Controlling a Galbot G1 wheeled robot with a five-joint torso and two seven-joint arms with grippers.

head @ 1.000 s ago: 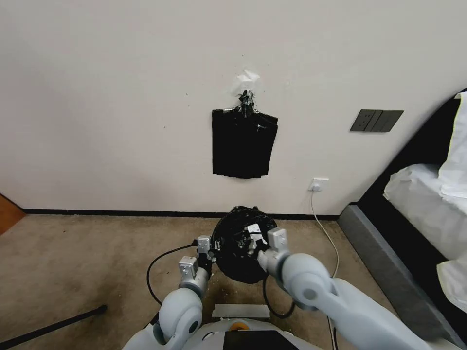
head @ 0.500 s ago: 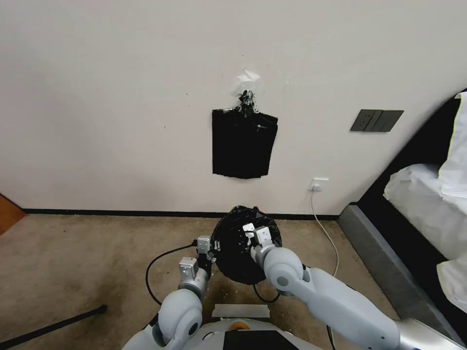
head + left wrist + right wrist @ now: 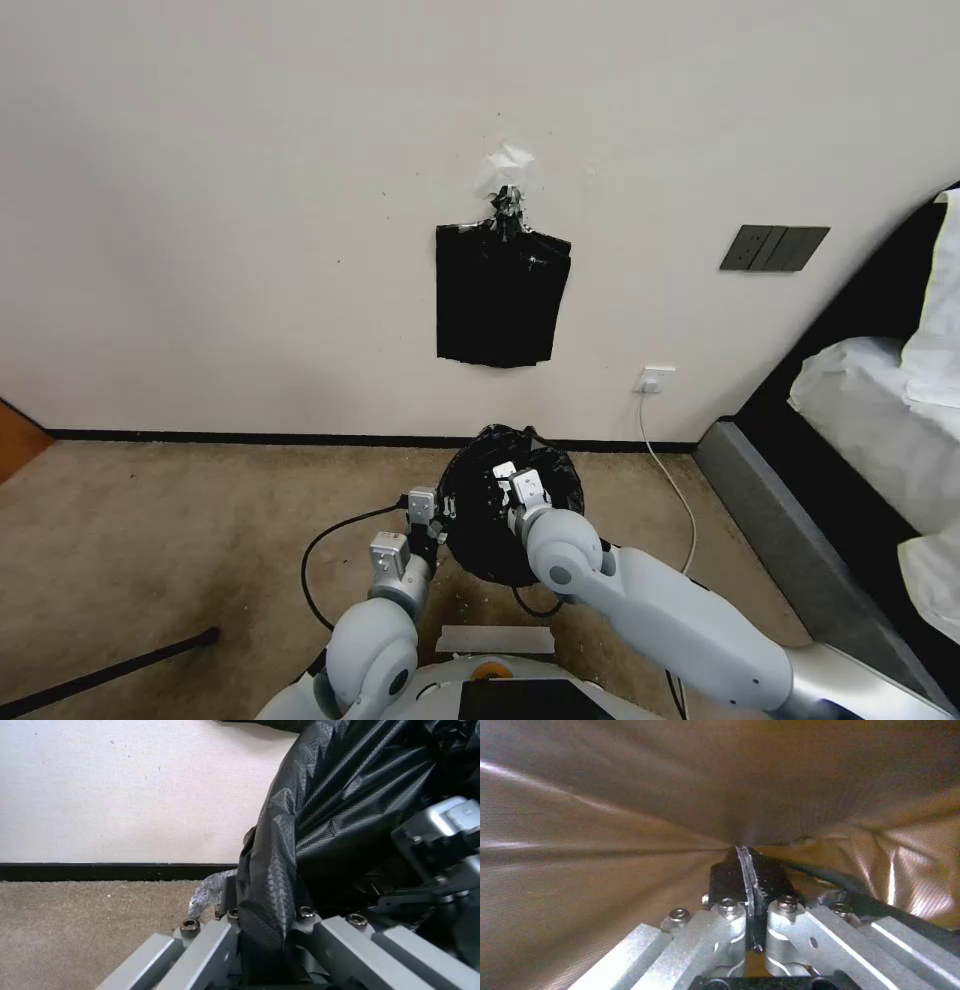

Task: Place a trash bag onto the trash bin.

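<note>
My left claw (image 3: pixel 265 930) pinches the trash bag (image 3: pixel 480 535) edge; my right claw (image 3: pixel 749 870), fingers pressed together, sits inside it.

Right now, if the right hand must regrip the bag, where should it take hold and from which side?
Probably the bag's right-side rim fold, coming from the right, opposite the left hand already pinching the left edge. The film there hangs loose and crinkled, so it should pinch easily.

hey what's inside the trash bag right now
The right gripper is down inside the trash bag, jaws shut, with plastic film all around it. The left gripper pinches the bag's edge from outside. The bag's bottom and the trash bin beneath are covered.
</note>
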